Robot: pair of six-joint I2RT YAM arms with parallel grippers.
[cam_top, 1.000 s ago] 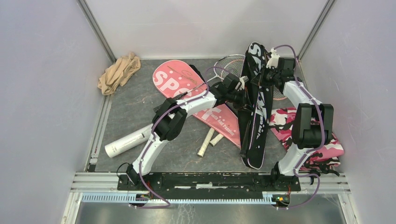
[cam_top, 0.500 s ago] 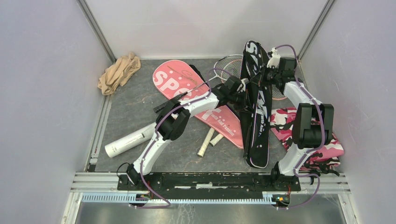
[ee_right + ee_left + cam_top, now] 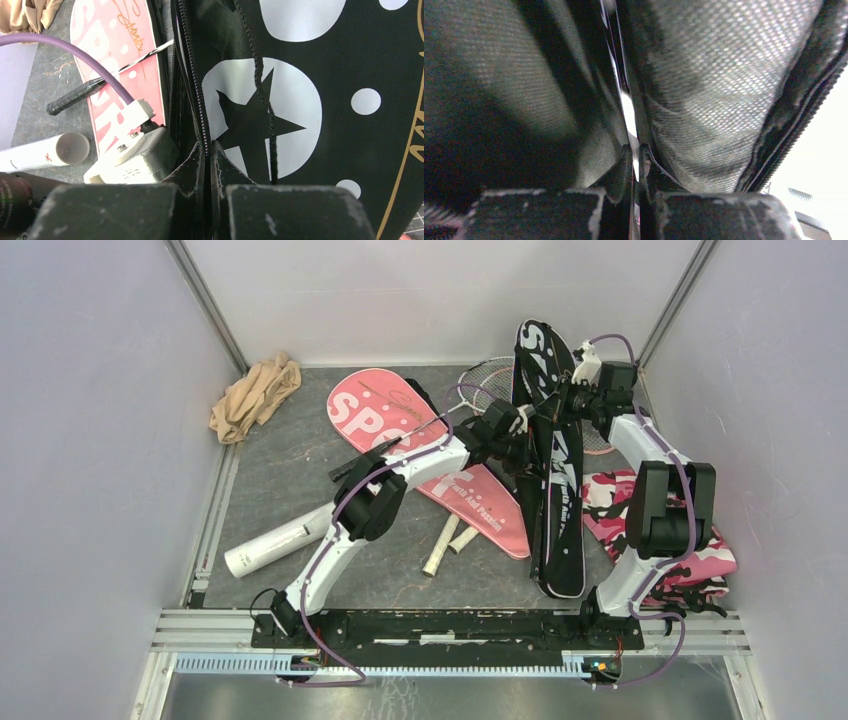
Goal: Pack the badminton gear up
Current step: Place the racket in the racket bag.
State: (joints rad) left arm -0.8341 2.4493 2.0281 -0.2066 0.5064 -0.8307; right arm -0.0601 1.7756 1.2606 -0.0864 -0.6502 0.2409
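The step in hand looks like putting a racket into the long black racket-shaped fabric bag with white dots and lettering (image 3: 560, 530). It is propped up on edge toward the desk's far right corner, its lower end reaching the near edge. The left gripper (image 3: 636, 157) has its fingers pressed together on the thin shaft of a racket in the bag. The right gripper (image 3: 207, 150) is pinched tight on the zip edge. The next move probably calls for working the bag over the racket held by the left gripper, the right gripper letting go to regrip; a thin pink-framed racket (image 3: 490, 380) lies behind the bag at the far edge. Whether the black bag holds anything else cannot be told. The flat pink racket-shaped bag (image 3: 370, 404) lies mid-desk, its contents hidden. No shuttlecock shows at the open end of the long white tube (image 3: 45, 152) lying near the left edge.
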